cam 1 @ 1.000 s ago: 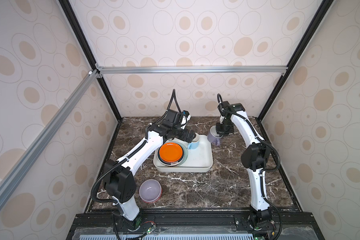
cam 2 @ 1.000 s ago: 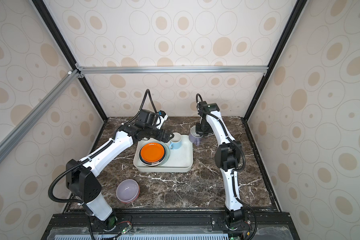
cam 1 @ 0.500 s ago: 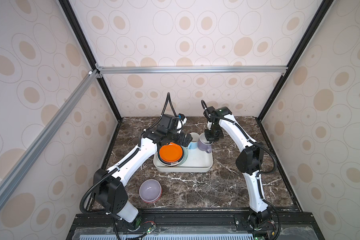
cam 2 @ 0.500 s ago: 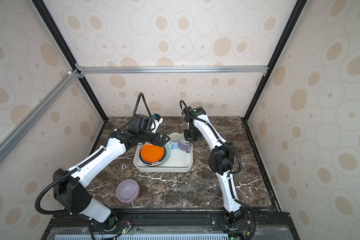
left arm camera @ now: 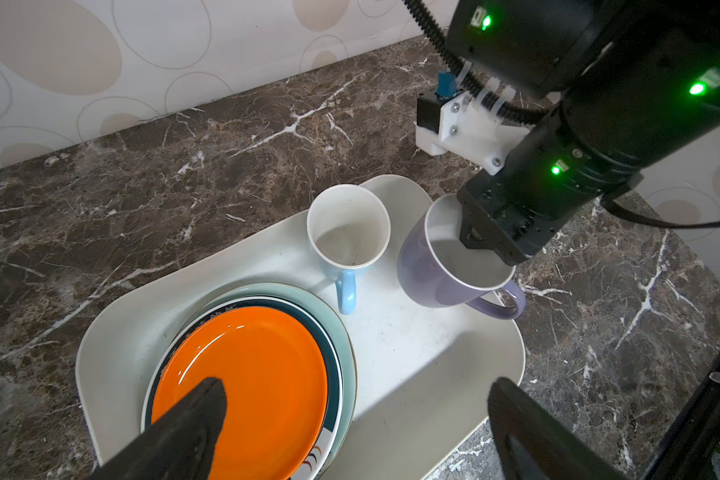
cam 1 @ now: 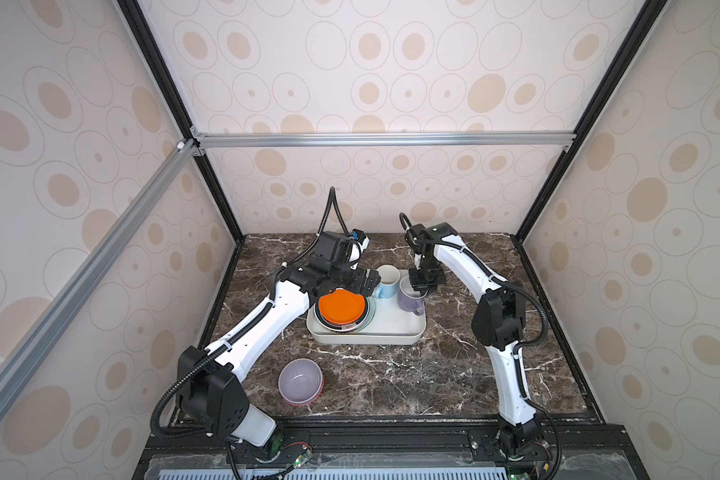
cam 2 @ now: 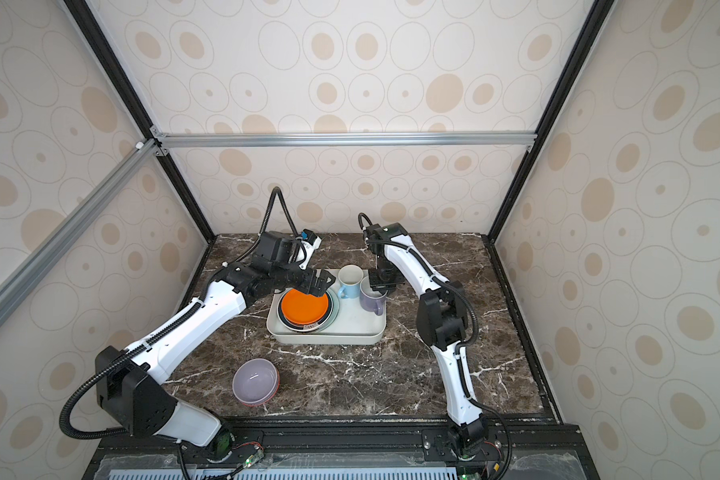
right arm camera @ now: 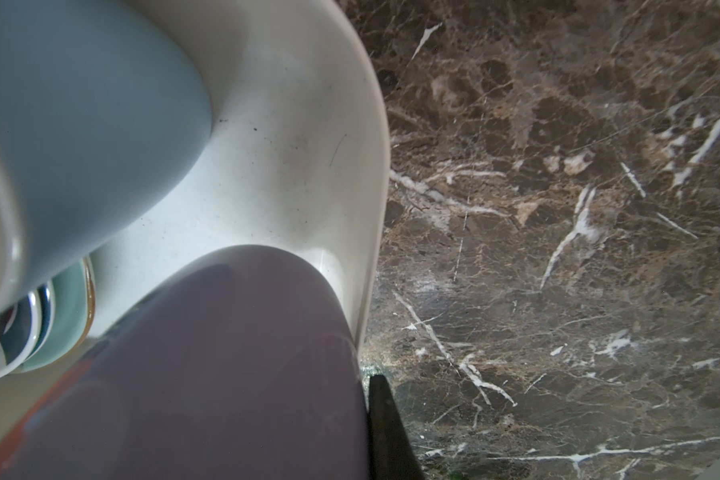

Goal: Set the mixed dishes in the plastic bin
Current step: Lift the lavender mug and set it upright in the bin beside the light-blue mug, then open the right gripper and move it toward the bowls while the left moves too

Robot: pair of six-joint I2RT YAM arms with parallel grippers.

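The off-white plastic bin (cam 1: 366, 337) (cam 2: 325, 337) (left arm camera: 433, 374) holds a plate stack topped by an orange plate (cam 1: 341, 306) (cam 2: 304, 306) (left arm camera: 242, 386) and an upright blue mug (cam 1: 387, 282) (cam 2: 350, 282) (left arm camera: 348, 232). My right gripper (cam 1: 422, 286) (cam 2: 381, 284) (left arm camera: 491, 237) is shut on the rim of the lavender mug (cam 1: 410, 300) (cam 2: 371, 300) (left arm camera: 433, 274) (right arm camera: 208, 374). That mug is tilted at the bin's right end, with one finger (right arm camera: 385, 419) outside its wall. My left gripper (cam 1: 366, 282) (cam 2: 321, 284) (left arm camera: 358, 386) hangs open and empty above the plates.
A lavender bowl (cam 1: 300, 381) (cam 2: 254, 380) sits upright on the marble table (cam 1: 391, 374) near the front left, beside my left arm. The enclosure walls close in behind and at both sides. Bare marble lies right of the bin and in front of it.
My right gripper has carried the lavender mug from behind the bin's right corner into the bin, beside the blue mug. My left gripper has drawn back slightly from the blue mug.
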